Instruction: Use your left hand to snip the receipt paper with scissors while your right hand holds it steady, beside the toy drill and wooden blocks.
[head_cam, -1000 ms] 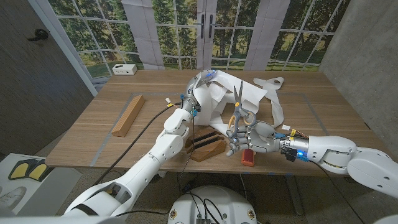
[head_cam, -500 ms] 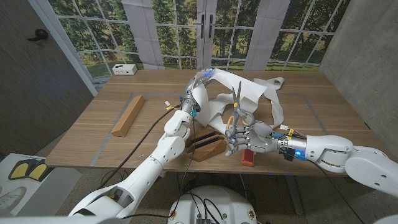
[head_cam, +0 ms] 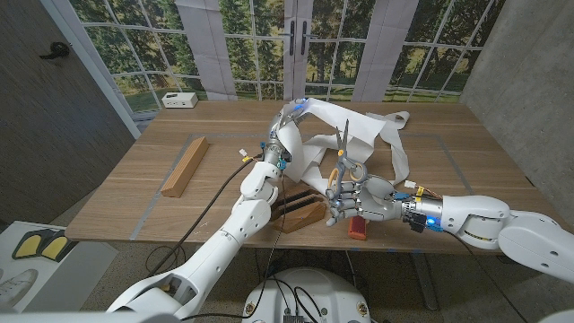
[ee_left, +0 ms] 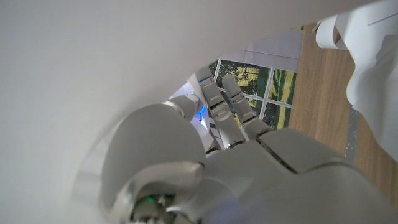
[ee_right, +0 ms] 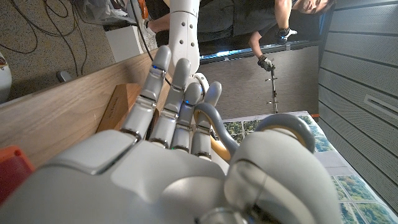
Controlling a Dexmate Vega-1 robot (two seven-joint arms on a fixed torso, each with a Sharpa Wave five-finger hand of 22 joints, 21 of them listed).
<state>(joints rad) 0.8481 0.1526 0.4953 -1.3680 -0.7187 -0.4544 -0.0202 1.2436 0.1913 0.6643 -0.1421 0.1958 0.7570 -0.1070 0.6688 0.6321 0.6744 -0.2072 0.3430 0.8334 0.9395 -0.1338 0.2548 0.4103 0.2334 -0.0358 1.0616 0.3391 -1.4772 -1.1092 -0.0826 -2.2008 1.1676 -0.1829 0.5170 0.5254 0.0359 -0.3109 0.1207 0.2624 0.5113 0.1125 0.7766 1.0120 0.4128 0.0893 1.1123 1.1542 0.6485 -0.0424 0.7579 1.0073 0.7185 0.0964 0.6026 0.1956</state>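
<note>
**A:** Since a second ago the receipt paper (head_cam: 309, 148) has been pulled out from a bunched sheet into looser loops, and the left hand (head_cam: 289, 119) has edged a little farther across the table (head_cam: 134, 184); the right hand (head_cam: 359, 199) has barely shifted.

**B:** Who holds what?

**A:** The right hand grips the scissors (head_cam: 344, 152) by the handles, blades pointing up and away from the robot, while the left hand is wrapped up in the paper at the far end. I judge it is holding the strip, though the fingers (ee_left: 230, 102) are mostly hidden by it.

**B:** How will the paper handle?

**A:** Very light, limp, easily torn. It hangs in slack ribbons between the left hand and the scissors and trails over the table on the right. Slack paper folds between blades rather than cutting, so it probably wants to be held taut close to the blades.

**B:** And the scissors?

**A:** Stiff, with smooth handles that could twist in the hand. A wooden block (head_cam: 300, 215) sits just beside the right hand.
</note>
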